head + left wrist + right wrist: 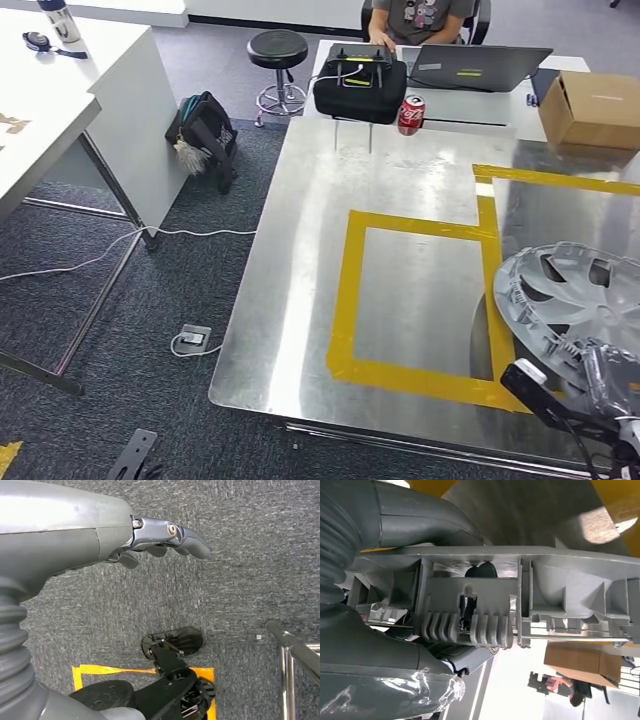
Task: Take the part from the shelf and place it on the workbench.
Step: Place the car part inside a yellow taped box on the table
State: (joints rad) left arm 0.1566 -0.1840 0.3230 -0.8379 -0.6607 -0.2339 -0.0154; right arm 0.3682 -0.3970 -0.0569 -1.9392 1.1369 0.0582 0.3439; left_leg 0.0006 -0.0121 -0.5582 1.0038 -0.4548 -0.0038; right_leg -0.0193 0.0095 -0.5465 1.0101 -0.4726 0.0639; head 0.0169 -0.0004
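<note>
**Operator:** Where is the part, and which hand has it?

**Technician:** You will find the silver-grey plastic wheel cover (573, 295) at the right of the head view, its disc over the near right corner of the brushed-metal desk (302, 300). The right hand (607, 385) grasps it by the near rim. In the right wrist view the ribbed grey underside of the cover (508, 605) runs across the frame with the hand (395, 650) clamped on its edge, thumb on one face and fingers on the other.

**Operator:** And the left hand?

**Technician:** The left hand (166, 535) hangs over the dark carpet (245, 580), fingers straight, released and holding nothing.

**Operator:** What does the coming move turn on?

**Technician:** The cover extends forward and to the left from the right hand, nearly flat and slightly tilted. The yellow tape square (343, 300) lies to its left. Whether the far rim touches the desk cannot be told; judge that you must lower it there before letting go
</note>
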